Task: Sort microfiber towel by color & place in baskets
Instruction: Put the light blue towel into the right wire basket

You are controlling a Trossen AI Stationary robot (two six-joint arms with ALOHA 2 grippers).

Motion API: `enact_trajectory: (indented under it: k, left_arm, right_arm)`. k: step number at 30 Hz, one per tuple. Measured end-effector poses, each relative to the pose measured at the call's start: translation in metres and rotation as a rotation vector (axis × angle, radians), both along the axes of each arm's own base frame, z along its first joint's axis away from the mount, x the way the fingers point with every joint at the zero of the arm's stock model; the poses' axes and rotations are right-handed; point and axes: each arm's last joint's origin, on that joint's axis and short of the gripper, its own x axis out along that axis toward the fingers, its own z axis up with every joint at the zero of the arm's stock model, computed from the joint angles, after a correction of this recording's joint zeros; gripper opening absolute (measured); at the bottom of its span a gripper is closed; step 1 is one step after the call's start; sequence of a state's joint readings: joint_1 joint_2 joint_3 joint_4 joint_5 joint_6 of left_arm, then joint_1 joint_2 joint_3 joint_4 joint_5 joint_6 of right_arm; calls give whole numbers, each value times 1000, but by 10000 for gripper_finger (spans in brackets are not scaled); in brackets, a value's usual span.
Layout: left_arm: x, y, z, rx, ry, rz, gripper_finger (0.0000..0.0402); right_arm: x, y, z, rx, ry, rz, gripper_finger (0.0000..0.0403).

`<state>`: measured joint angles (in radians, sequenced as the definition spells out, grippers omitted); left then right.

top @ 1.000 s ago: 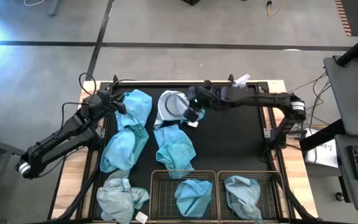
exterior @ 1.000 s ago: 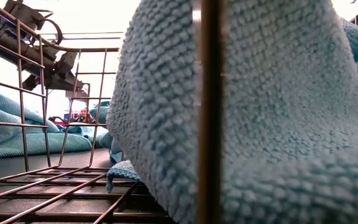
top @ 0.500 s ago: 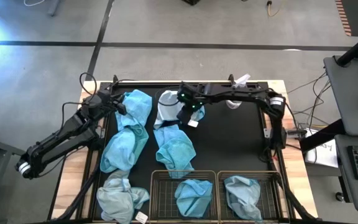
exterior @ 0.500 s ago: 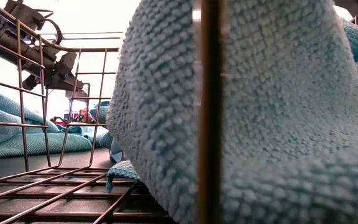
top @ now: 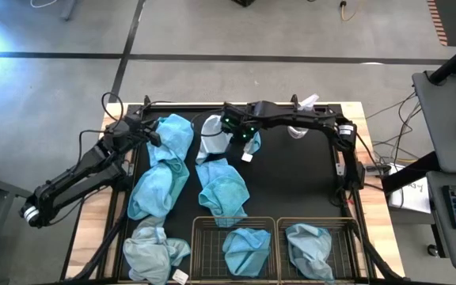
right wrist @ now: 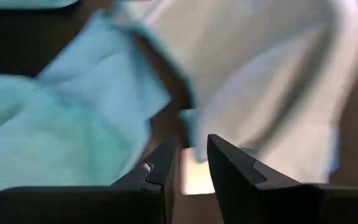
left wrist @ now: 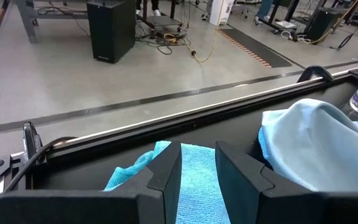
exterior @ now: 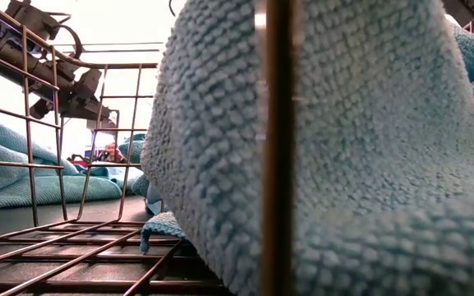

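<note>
Several microfiber towels lie on the black mat: turquoise ones (top: 173, 133), (top: 158, 187), (top: 222, 188) and pale grey-blue ones (top: 212, 136), (top: 153, 252). Two wire baskets stand at the near edge; the left basket (top: 200, 247) holds a turquoise towel (top: 246, 248), the right basket (top: 347, 237) a pale one (top: 309, 247). My right gripper (top: 242, 142) (right wrist: 191, 163) is open, tipped down over the far pale towel's right edge (right wrist: 260, 93). My left gripper (top: 153, 134) (left wrist: 197, 177) is open at the far left, just short of a turquoise towel (left wrist: 197, 165).
A clear spray bottle (top: 303, 107) lies at the far edge behind the right arm. A small white tag (top: 246, 157) lies on the mat under my right gripper. In the low view the basket's wire (exterior: 274, 148) and its towel (exterior: 369, 148) fill most of the picture.
My right gripper has gone toward the table's left edge and down, tipping more steeply downward over the far pale towel. The towels lie as before.
</note>
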<state>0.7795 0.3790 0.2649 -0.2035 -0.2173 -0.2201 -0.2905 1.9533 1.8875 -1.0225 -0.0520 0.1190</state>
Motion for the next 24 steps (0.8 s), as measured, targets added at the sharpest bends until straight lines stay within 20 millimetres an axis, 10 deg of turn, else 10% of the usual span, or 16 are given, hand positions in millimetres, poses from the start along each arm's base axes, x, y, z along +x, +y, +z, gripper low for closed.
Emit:
enact_trajectory:
  k: [24]
  left_arm:
    - [-1, -1, -6, -41, 44, -1, 84]
  right_arm:
    - [6, -2, -35, -120, 193, -114, 82]
